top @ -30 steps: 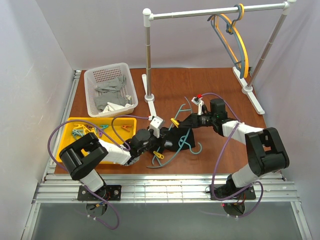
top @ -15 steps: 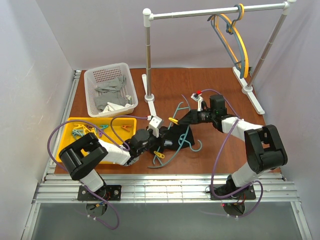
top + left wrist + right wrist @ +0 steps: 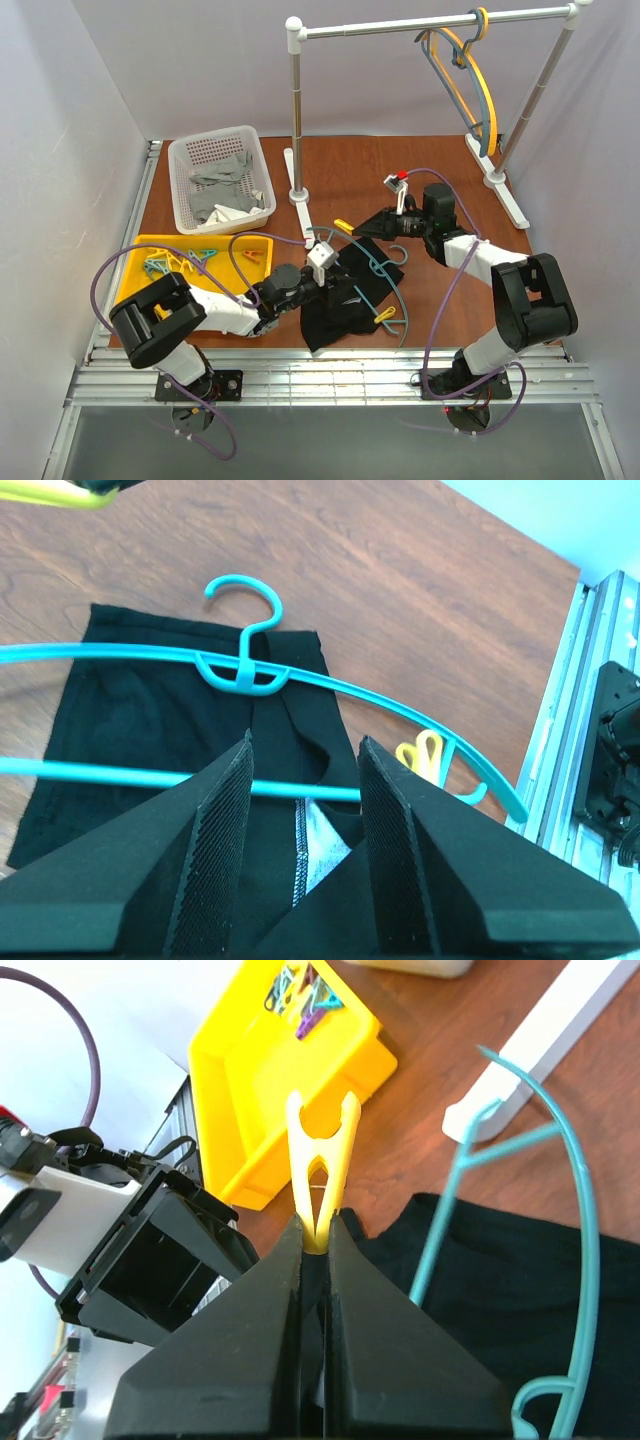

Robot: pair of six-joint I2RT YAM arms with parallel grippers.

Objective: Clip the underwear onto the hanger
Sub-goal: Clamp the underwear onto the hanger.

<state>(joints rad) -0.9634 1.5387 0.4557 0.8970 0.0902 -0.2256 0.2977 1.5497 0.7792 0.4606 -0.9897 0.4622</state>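
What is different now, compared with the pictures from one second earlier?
The left gripper opened and let go. The hanger and the underwear, earlier bunched and raised between the arms, now lie flat on the table, nearer its front edge. The right gripper drew back a little, shut on its yellow clip. The basket, yellow tray and rack did not move.

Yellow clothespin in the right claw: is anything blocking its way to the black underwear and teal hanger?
Nothing visible blocks it. The yellow plastic clothespin, pinched in the right claw, hangs just beside the black fabric underwear lying under the thin teal plastic hanger.
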